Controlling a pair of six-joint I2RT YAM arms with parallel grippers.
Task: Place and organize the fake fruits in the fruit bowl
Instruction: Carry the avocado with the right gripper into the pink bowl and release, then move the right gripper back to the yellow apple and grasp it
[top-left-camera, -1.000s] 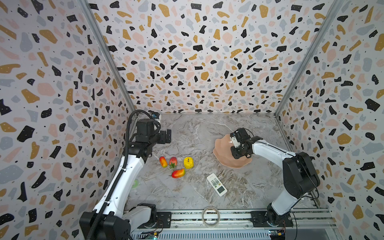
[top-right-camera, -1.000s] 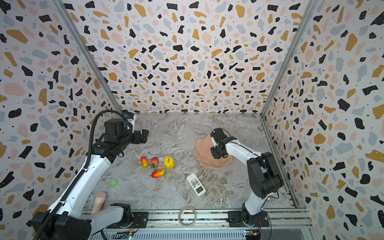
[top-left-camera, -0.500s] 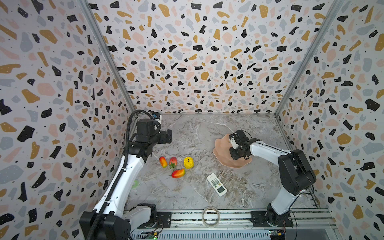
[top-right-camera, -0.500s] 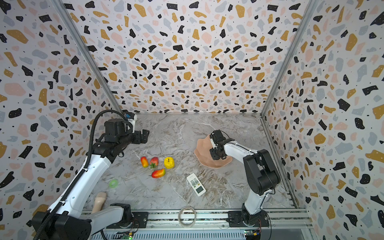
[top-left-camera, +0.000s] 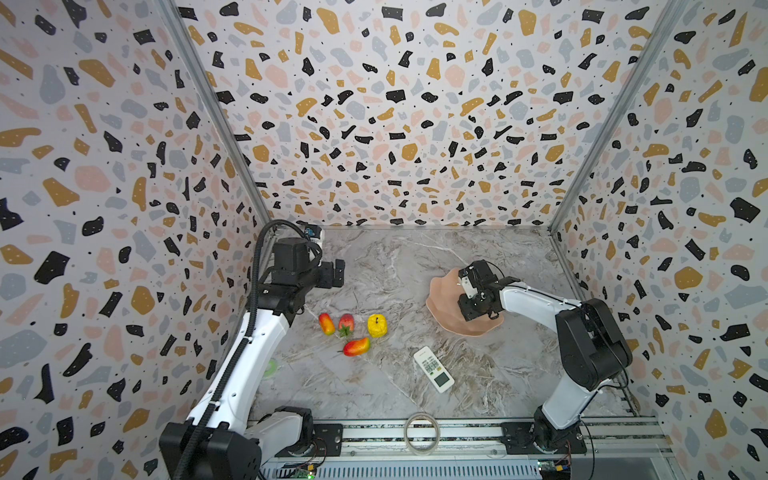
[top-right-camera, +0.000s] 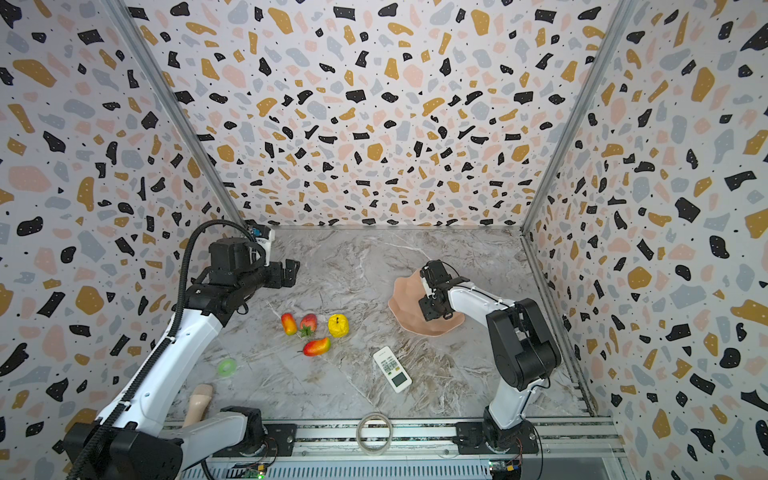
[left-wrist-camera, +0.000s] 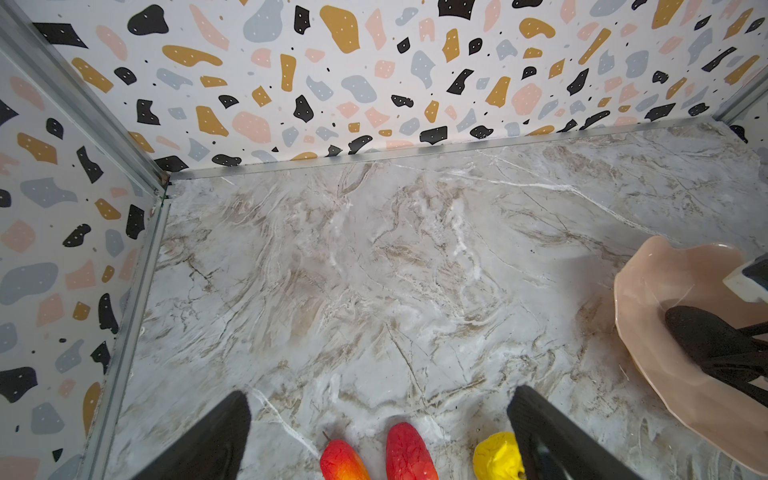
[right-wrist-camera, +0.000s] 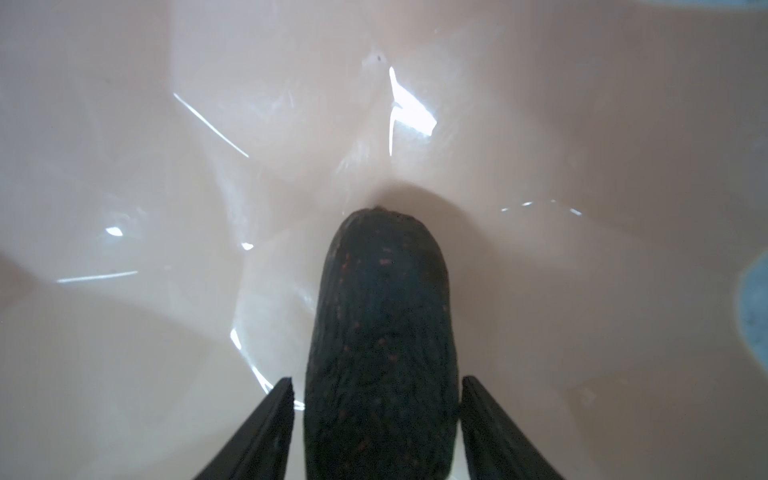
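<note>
Both my wrist cameras showed the blackish oval (right-wrist-camera: 380, 332); in both top views my own wrist hid it. It lay in the fruit bowl (top-left-camera: 439, 297), between the fingers of my right pincer (right-wrist-camera: 376, 378), which stood parted, with slim gaps beside the fruit. My left pincer (left-wrist-camera: 380, 391) was spread wide and empty, near the yellow apple (top-left-camera: 377, 325), strawberry (top-left-camera: 346, 323) and two mango-like ovals (top-left-camera: 326, 323) on the table (top-left-camera: 374, 390).

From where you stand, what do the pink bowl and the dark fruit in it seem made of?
The fruit bowl looks like glazed ceramic or hard glossy plastic, I cannot tell which: sharp white glints run along its facets. The blackish oval fruit looks like matte moulded plastic or foam: dull wrinkled skin, reddish specks, no shine.
</note>
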